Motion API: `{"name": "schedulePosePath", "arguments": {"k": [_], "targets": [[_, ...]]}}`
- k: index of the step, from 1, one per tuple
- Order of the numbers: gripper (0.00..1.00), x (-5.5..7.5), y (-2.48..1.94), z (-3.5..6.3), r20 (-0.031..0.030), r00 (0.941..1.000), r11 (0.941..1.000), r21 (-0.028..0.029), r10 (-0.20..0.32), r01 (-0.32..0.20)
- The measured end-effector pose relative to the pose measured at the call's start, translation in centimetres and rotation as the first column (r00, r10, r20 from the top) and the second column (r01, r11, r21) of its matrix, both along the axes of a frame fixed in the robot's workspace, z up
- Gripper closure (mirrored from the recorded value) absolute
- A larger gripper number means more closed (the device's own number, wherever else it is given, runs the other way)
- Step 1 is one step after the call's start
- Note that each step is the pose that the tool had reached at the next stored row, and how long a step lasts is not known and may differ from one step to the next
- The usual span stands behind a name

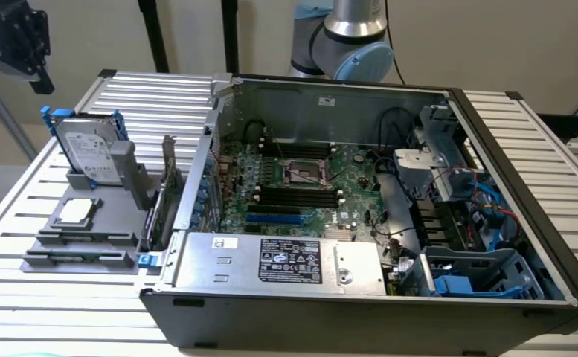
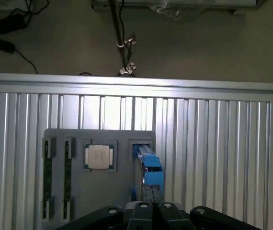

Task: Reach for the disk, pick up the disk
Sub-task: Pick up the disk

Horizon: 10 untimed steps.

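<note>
The disk (image 1: 88,149) is a silver-grey hard drive with a white label and a blue bracket. It stands on edge in a slot at the far end of a grey holder (image 1: 80,249), on the exterior view's left. In the wrist view I look down on the disk (image 2: 148,168) edge-on, its blue bracket uppermost. My gripper (image 2: 148,207) hangs well above it, shut and with nothing in it, its dark fingers (image 2: 141,209) pressed together. The arm's grey and blue joint (image 1: 353,33) rises behind the computer case.
An open computer case (image 1: 368,223) fills the slatted metal table (image 1: 527,141), with a silver power supply box (image 1: 289,260) at its front. A small square chip (image 2: 99,156) and two memory sticks (image 2: 47,177) lie in the holder (image 2: 79,136). A black device (image 1: 11,37) hangs at the exterior view's upper left.
</note>
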State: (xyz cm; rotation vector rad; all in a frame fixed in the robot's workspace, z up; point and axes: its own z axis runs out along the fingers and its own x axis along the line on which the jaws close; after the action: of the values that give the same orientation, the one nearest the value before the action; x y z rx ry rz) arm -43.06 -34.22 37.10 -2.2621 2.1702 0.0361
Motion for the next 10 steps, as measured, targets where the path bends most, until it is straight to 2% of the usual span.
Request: {"name": "schedulePosePath", "arguments": {"k": [2, 5, 10], "targets": [[0.89, 0.06, 0.00, -0.02, 0.0002, 0.9999, 0.9999, 0.0018, 0.016, -0.016], [0.89, 0.26, 0.01, -0.02, -0.0008, 0.9998, 0.9997, 0.0089, 0.022, -0.022], [0.89, 0.26, 0.01, -0.02, -0.0012, 0.9999, 0.9999, 0.0092, 0.013, -0.013]]}}
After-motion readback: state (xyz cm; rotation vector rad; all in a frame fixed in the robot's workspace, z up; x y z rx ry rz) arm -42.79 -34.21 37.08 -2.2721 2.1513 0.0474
